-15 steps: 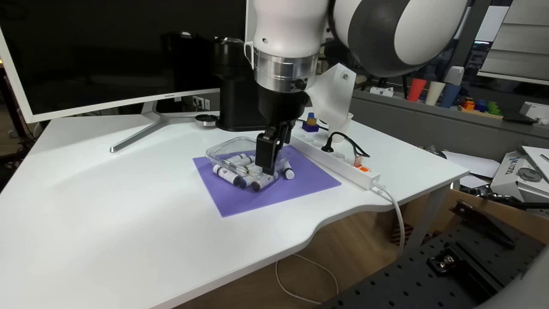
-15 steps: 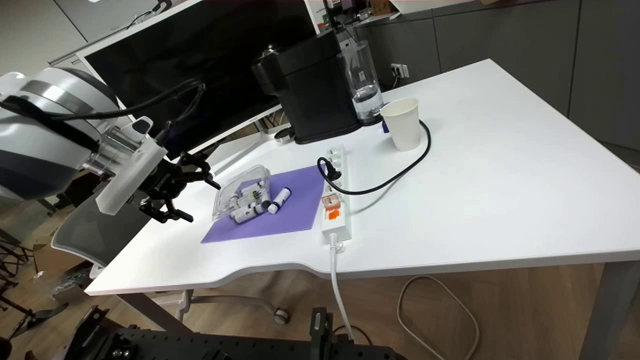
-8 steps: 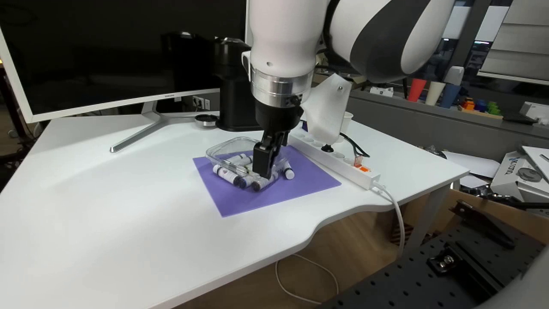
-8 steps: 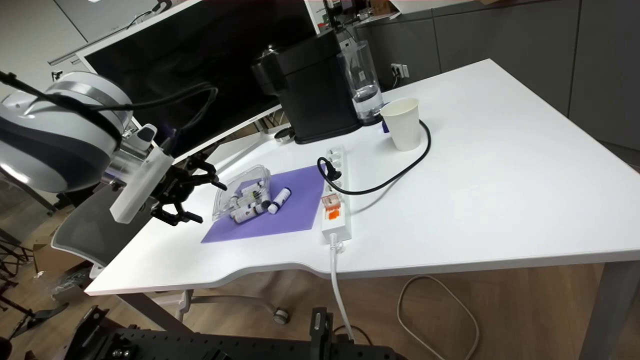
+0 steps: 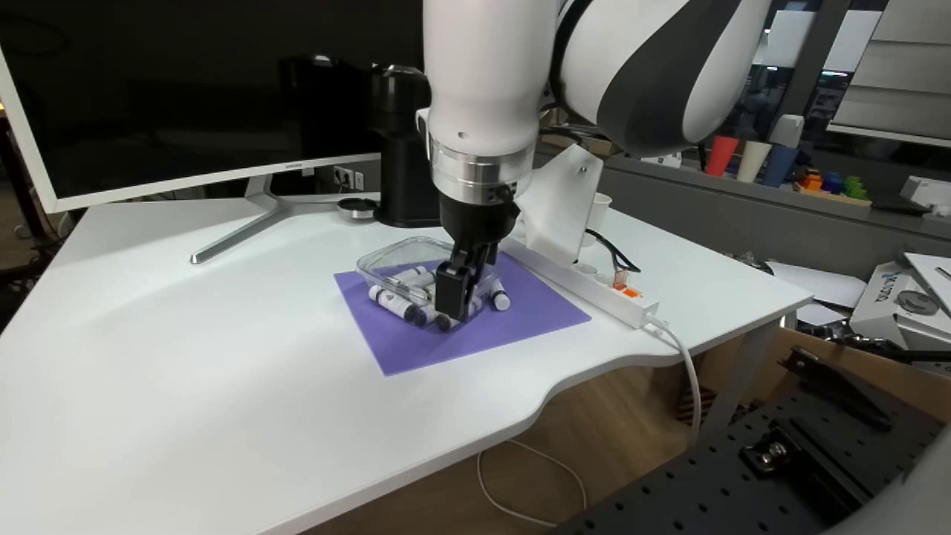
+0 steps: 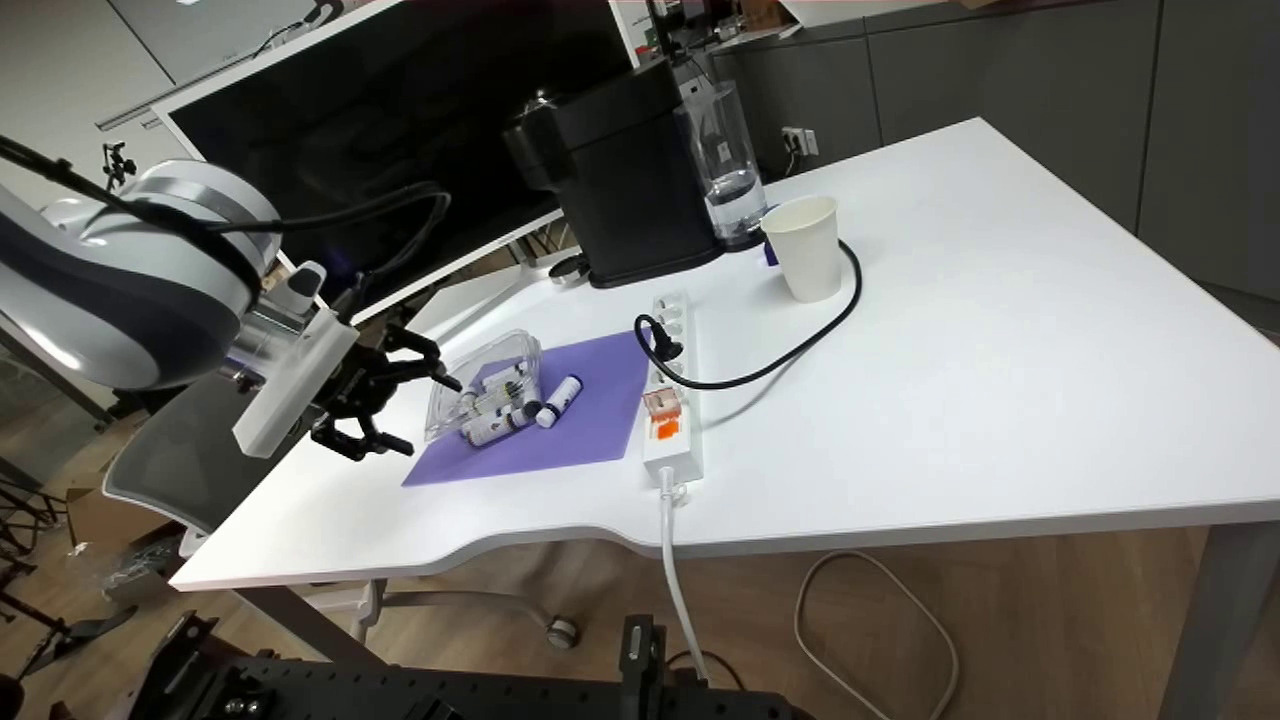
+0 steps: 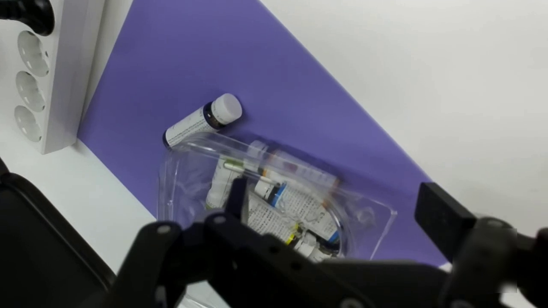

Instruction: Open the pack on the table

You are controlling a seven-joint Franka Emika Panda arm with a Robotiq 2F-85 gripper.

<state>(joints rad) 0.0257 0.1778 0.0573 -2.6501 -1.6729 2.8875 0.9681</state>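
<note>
Clear plastic, thin enough to see through, forms the pack (image 6: 487,385), which rests along one edge of a purple sheet (image 6: 600,400) laid on the white desk (image 6: 950,400). Small bottles (image 7: 304,209) with white labels show through its walls, some banded in blue or yellow; a few reach past its rim in an exterior view, and I cannot tell which lie inside and which beneath. A loose bottle (image 7: 203,119) with a white cap lies on its side at the pack's corner; whether it touches the plastic or sits just beside it is unclear. The black hand (image 6: 430,416) hangs from the white and grey arm (image 6: 150,260), close by the pack, with its fingers spread wide. In the wrist view one fingertip (image 7: 236,199) overlaps the pack, while the other stands out past its rim, by the sheet's border; contact with the plastic cannot be made out. A white power strip (image 5: 579,286) runs beside the sheet, a black plug (image 6: 664,346) set in one of its sockets and an orange switch (image 6: 667,428) near its end. Beyond the strip stands an upright paper cup (image 6: 806,250); behind the sheet stand a black machine (image 6: 640,190), a clear water tank (image 6: 735,190) at its side, and a wide monitor (image 6: 400,140) with a dark screen.
</note>
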